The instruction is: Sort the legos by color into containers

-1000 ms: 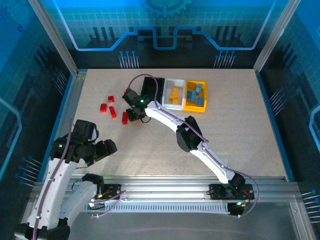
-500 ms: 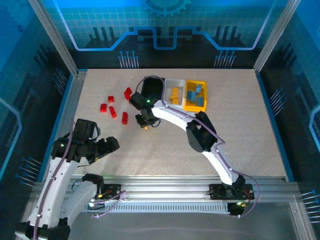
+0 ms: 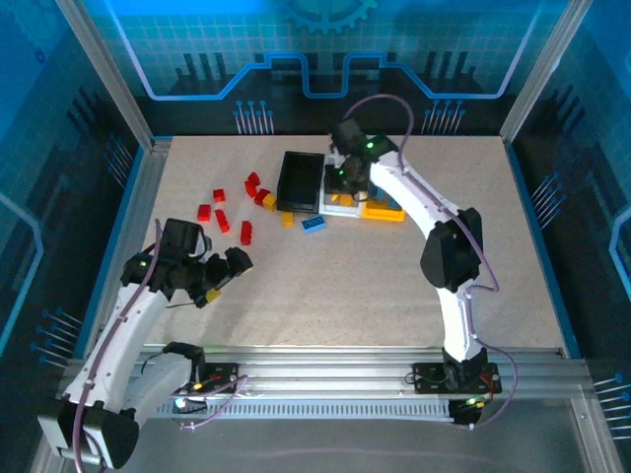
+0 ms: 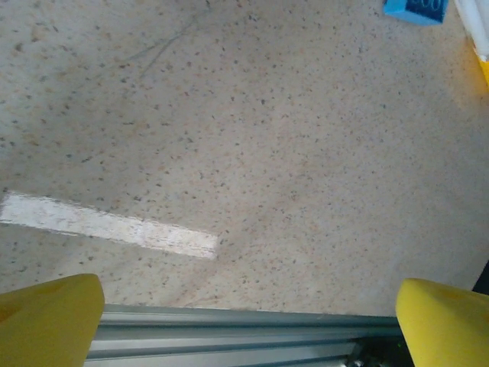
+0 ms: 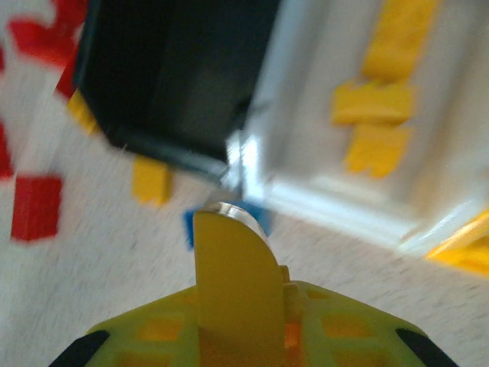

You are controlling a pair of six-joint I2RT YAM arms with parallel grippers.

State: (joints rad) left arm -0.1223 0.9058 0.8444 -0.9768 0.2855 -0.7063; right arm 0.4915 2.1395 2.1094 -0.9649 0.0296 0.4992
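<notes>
My left gripper [image 3: 229, 268] spread wide, empty; right gripper [image 3: 343, 177] clenched by white bin [image 5: 313, 153]. Loose red legos [image 3: 223, 221] left of black bin [image 3: 301, 182] — light, hard, slick — I'd pinch flat sides.

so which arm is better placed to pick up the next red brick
Left. The left tool is open and close to the red bricks; the right tool is shut, over at the white bin.
</notes>
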